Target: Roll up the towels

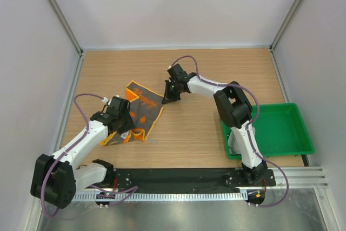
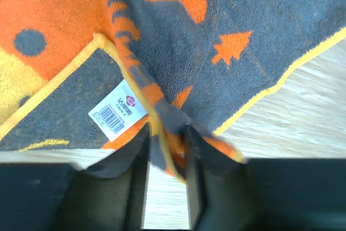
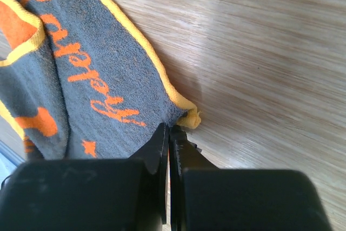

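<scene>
Now the dark towel (image 1: 143, 106) lies spread on the table (image 1: 227, 74), left of middle, its near end bunched (orange back showing). We judge the rolling barely begun. Our right claw (image 3: 168, 133) is clamped on the far corner; the left claw (image 2: 165, 133) stands narrow around a fold, grip uncertain. Next we need that corner held taut while the near end turns over evenly.

Lab test cell: white panel walls (image 1: 162, 4), metal frame posts (image 1: 57, 9), wooden tabletop (image 1: 216, 68)

left arm (image 1: 81, 142) and right arm (image 1: 246, 144): white links, black joints, looping purple cables (image 1: 86, 95), black claw fingers (image 2: 135, 187).
</scene>
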Tool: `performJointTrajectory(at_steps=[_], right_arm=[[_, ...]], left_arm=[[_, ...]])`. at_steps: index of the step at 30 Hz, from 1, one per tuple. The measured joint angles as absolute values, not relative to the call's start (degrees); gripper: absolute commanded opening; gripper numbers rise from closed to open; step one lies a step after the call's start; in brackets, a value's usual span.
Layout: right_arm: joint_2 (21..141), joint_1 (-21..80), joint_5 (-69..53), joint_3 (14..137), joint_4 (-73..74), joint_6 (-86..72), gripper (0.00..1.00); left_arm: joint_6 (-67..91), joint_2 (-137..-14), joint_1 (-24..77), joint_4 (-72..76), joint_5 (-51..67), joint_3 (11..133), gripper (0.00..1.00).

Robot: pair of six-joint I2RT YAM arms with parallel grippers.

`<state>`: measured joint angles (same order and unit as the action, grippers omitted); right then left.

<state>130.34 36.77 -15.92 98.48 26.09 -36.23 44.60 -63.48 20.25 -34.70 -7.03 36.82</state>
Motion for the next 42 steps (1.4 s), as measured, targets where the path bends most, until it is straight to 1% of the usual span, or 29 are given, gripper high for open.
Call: performJointTrajectory(at_steps=[1,4,7,12,16,21,25,30,34,42], right_arm=[[129.93,36.36,-16.12,97.49,24.99,-36.4,0.01],[127.74,35.53,-16.51,92.97,21.21,-37.12,0.01],[123.09,33.8,-15.92,85.78,19.53,-37.63,0.01],[111.28,30.33,-10.26,70.28,19.33,-38.22,0.01],[101.36,29.95,-5.39,58.41,19.7,-39.79,0.01],[92.73,30.5,-0.93,49.87,21.85,-41.19,0.01],[88.71,30.52,1.87,47.05,24.93,-41.34,0.01],[85.21,30.52,4.64,46.41,27.4,-41.32,0.01],[84.58,30.52,5.06,46.37,27.49,-41.28,0.01],[84.82,30.52,4.51,44.29,26.48,-41.23,0.01]], left_arm=[[44.58,-63.46,20.25,-34.68,-7.03,36.82,0.48],[44.51,-63.2,20.25,-34.72,-7.22,36.82,0.62],[44.64,-62.48,20.25,-34.74,-7.55,36.82,0.67],[44.56,-62.08,20.25,-34.83,-8.01,36.84,0.68],[44.56,-62.48,20.29,-34.87,-8.51,36.86,0.68],[44.56,-64.55,20.36,-34.83,-9.04,36.86,0.66],[44.82,-65.39,21.32,-34.89,-9.89,36.82,0.62],[45.87,-65.3,22.24,-34.81,-11.77,35.22,0.61],[46.28,-65.98,22.31,-34.59,-12.69,34.94,0.59],[46.61,-71.99,24.99,-32.32,-13.45,34.96,0.59]])
